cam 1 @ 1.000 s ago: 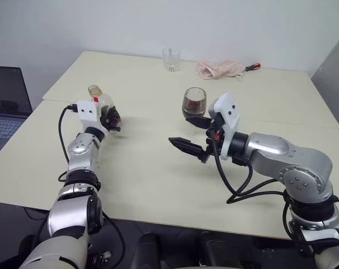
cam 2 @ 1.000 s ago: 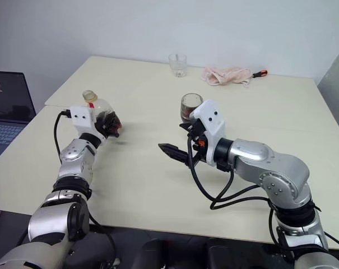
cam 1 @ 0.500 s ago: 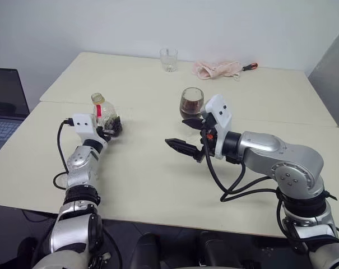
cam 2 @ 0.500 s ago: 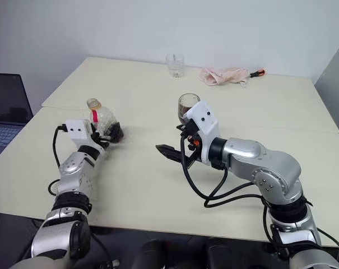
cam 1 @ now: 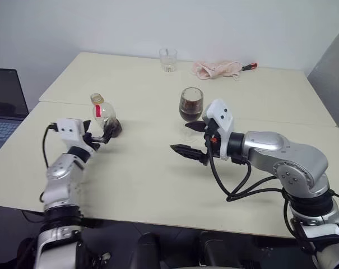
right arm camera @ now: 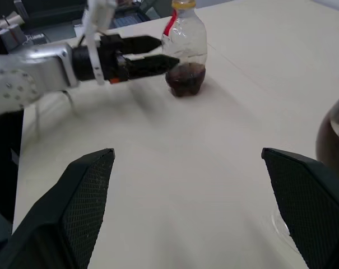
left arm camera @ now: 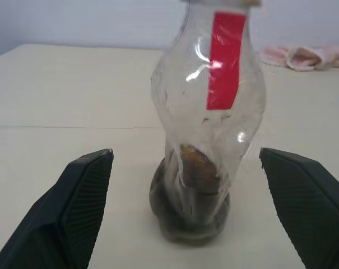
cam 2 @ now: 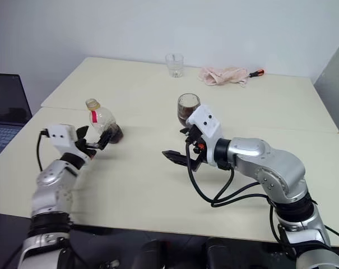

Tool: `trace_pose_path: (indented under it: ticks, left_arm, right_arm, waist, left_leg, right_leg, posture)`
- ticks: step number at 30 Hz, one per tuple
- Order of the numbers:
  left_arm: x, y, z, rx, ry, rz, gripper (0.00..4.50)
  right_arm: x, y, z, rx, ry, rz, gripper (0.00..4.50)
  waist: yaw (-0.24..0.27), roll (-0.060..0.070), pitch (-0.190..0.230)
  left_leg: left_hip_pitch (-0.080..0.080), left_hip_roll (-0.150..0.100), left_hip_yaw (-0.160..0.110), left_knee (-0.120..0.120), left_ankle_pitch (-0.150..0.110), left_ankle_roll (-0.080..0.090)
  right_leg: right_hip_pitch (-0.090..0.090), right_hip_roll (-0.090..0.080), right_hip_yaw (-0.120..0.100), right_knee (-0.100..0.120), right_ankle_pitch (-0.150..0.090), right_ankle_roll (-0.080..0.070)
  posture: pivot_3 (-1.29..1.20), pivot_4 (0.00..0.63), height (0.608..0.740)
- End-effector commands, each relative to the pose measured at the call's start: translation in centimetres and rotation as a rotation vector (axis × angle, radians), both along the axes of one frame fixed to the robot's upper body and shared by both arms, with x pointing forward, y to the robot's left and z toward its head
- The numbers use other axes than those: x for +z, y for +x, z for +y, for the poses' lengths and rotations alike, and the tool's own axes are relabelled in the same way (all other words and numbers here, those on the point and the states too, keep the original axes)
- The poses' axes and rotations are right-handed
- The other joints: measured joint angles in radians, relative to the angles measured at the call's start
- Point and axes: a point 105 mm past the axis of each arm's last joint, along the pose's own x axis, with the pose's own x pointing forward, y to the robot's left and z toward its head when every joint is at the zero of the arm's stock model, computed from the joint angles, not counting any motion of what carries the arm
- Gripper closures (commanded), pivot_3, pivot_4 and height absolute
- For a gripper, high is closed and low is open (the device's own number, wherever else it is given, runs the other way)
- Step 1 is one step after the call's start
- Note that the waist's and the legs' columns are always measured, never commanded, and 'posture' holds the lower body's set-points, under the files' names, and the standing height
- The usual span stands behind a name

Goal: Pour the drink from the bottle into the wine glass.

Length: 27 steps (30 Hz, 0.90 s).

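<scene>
Small clear plastic bottle with bulbous body, red label strip and yellow neck ring stands upright on the pale beige table, left side, with only a little dark brown drink pooled in its base. Left gripper sits just in front of the bottle, its two black fingers spread wide to either side of the bottle with clear gaps, not touching it and holding nothing. Clear stemmed wine glass stands upright near the table's middle, its bowl roughly half full of the same dark liquid. Right gripper hovers just in front of the glass with jaws fully apart, one finger by the glass foot, the other pointing toward the bottle, and nothing is in its grasp. Bottle and glass are well apart. At the far edge: short clear tumbler, crumpled pink cloth, and a red-handled screwdriver touching the cloth. Open laptop beside the table on the left.
</scene>
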Motion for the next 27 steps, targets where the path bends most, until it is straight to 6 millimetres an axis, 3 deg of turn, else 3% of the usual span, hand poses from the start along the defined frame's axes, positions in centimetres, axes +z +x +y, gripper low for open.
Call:
trace_pose_path:
  ticks: [1,5,7,11,15,19,22,27]
  left_arm:
    - [3.9,-1.6,0.2,-0.114,0.090,-0.013,0.06]
    - [9.3,-3.5,0.5,-0.241,0.168,-0.011,0.06]
    - [10.9,-5.4,-1.5,-0.432,0.171,0.045,0.06]
    - [11.0,-7.6,-3.9,-0.633,0.202,0.180,0.06]
    - [13.7,-8.3,-6.4,-0.757,0.258,0.118,0.06]
    - [14.6,-8.2,-6.4,-0.789,0.261,0.097,0.06]
    - [13.9,-7.9,-5.9,-0.791,0.260,0.126,0.06]
    - [14.1,-7.5,-5.7,-0.791,0.256,0.108,0.06]
  right_arm:
    - [0.9,0.2,-0.9,0.004,0.000,-0.048,0.00]
    - [1.1,0.4,-3.1,-0.006,-0.010,-0.050,0.00]
    - [1.7,0.7,-4.9,-0.031,0.004,-0.052,0.00]
    - [3.3,1.8,-8.2,-0.104,0.025,-0.075,0.00]
    - [4.4,2.2,-12.9,-0.155,-0.018,-0.087,0.00]
    - [4.5,2.5,-16.0,-0.175,-0.052,-0.076,0.00]
    - [4.0,3.0,-17.1,-0.211,-0.075,-0.074,0.00]
    - [4.1,3.0,-16.4,-0.183,-0.044,-0.079,0.00]
  waist:
    - [0.000,0.000,0.000]
    - [0.001,-0.001,0.000]
    - [0.003,-0.001,0.001]
    - [0.003,0.002,0.002]
    - [0.006,0.002,0.003]
    - [0.002,0.002,0.003]
    - [-0.007,0.004,0.003]
    - [-0.009,0.004,0.004]
  left_leg:
    - [0.000,0.000,0.000,0.000,0.000,0.000]
    - [0.000,0.000,0.000,-0.001,0.000,0.000]
    - [0.000,0.000,-0.001,-0.001,0.000,0.000]
    - [0.001,-0.002,0.000,-0.002,0.000,0.000]
    - [0.001,-0.002,0.002,-0.002,0.000,0.000]
    - [0.001,-0.003,0.003,-0.003,0.000,0.000]
    - [0.002,-0.003,0.003,-0.004,0.000,0.001]
    - [0.002,0.000,0.001,-0.004,0.000,0.000]
  right_leg:
    - [0.000,0.000,0.000,0.000,0.000,0.000]
    - [0.000,0.000,-0.001,-0.001,-0.002,-0.002]
    - [0.000,0.000,-0.002,-0.002,-0.002,-0.002]
    - [0.001,-0.005,-0.001,-0.005,-0.003,-0.001]
    - [0.001,-0.005,-0.001,-0.005,-0.004,-0.001]
    - [0.001,-0.002,-0.001,-0.005,-0.005,-0.002]
    - [0.000,0.000,0.002,-0.004,-0.006,-0.002]
    - [-0.001,0.002,-0.001,-0.002,-0.008,-0.004]
  posture:
    - [0.00,0.150,0.740]
    - [0.00,0.150,0.740]
    - [0.00,0.150,0.740]
    - [0.00,0.150,0.740]
    - [0.00,0.150,0.740]
    - [0.00,0.150,0.740]
    - [0.00,0.150,0.740]
    - [0.00,0.150,0.740]
